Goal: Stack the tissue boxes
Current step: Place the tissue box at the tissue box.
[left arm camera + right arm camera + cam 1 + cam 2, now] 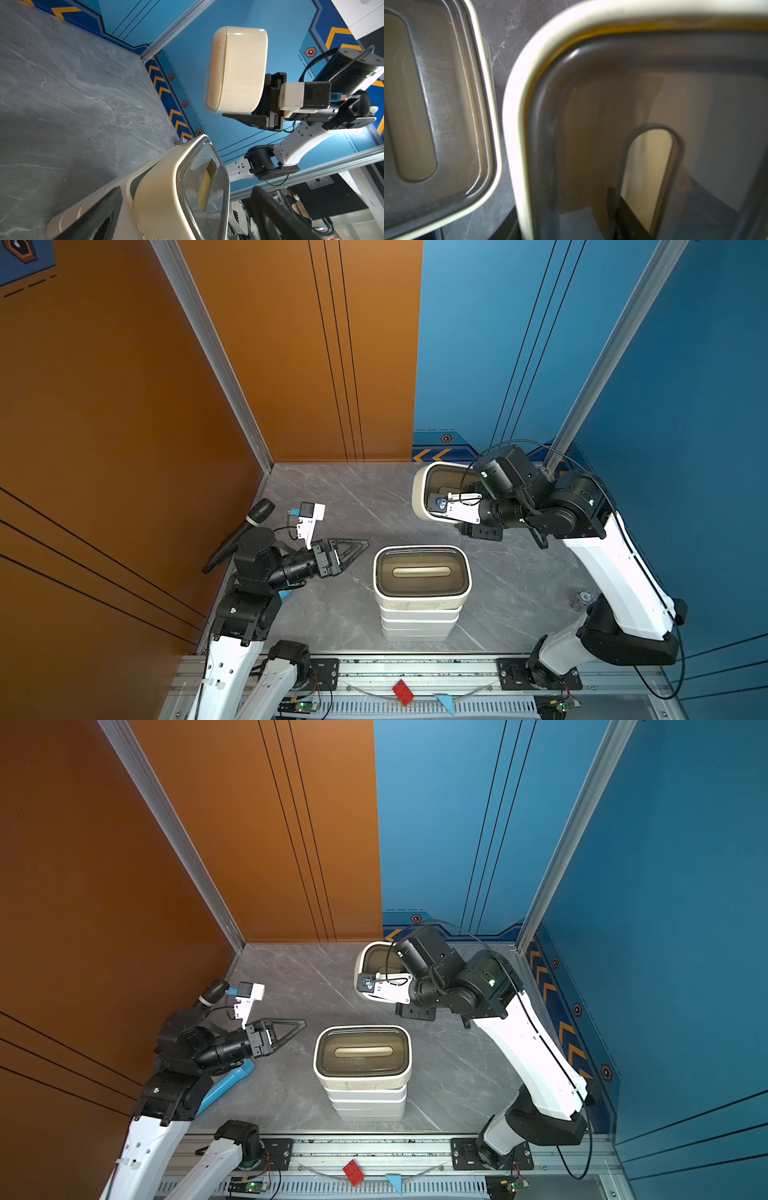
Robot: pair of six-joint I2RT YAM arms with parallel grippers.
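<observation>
The fingers [245, 119] of my right gripper [231, 113] are closed about halfway on a cream tissue box [234, 68]. In the left wrist view, 1 finger lies outside along its wall; the other is hidden, I think inside. The box hangs in the air, clear of the grey table [62, 93]. The same view shows my left gripper [182, 216] spread as wide as it goes and holding nothing. The stack [158, 197] is just ahead of it, untouched as far as I can see. I judge it is parked there so that it does not block the placing.

In the right wrist view a dark finger goes in through the oval slot [648, 176] of the lid. This grip makes sense, because the body looks too wide for the jaws.

In both top views the cream tissue box [424, 485] is behind and to the right of the stack [419, 614], not yet above it. I cannot tell if it is level. The top cream box [422, 572] lies flat, so I should carry mine over it and lower it squarely.
</observation>
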